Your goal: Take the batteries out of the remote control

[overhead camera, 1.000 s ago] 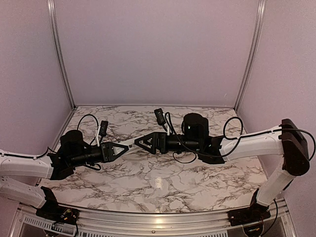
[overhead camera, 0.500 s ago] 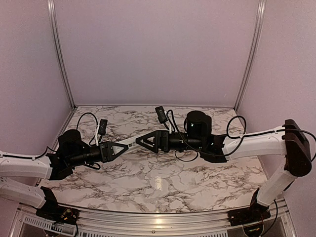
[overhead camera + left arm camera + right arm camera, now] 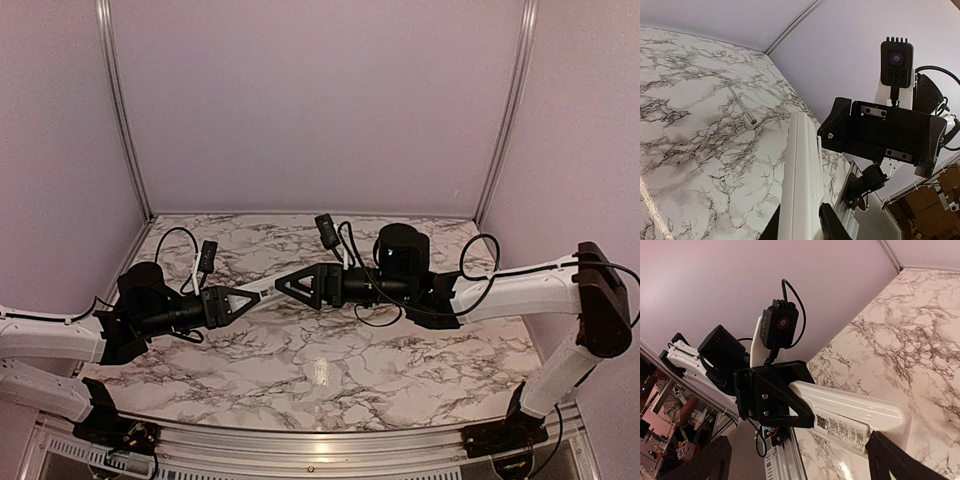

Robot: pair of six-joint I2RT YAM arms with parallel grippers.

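The white remote control (image 3: 266, 290) hangs above the marble table at centre left. My left gripper (image 3: 250, 297) is shut on its near end. In the left wrist view the remote (image 3: 802, 170) runs up from between the fingers (image 3: 832, 227). In the right wrist view its face (image 3: 850, 427) shows dark print. My right gripper (image 3: 287, 287) stands open, level with the remote's free end, which lies at one of its wide-spread fingers (image 3: 892, 457). I cannot tell if they touch it. The batteries are hidden.
A thin grey rod (image 3: 742, 106) lies on the marble table (image 3: 400, 360) beyond the remote. Purple walls close in the back and both sides. An aluminium rail (image 3: 330, 445) runs along the front edge by the arm bases.
The right arm has shifted slightly to the right and up. The left gripper and remote have edged a little left and up. Neither gripper's jaws have changed.
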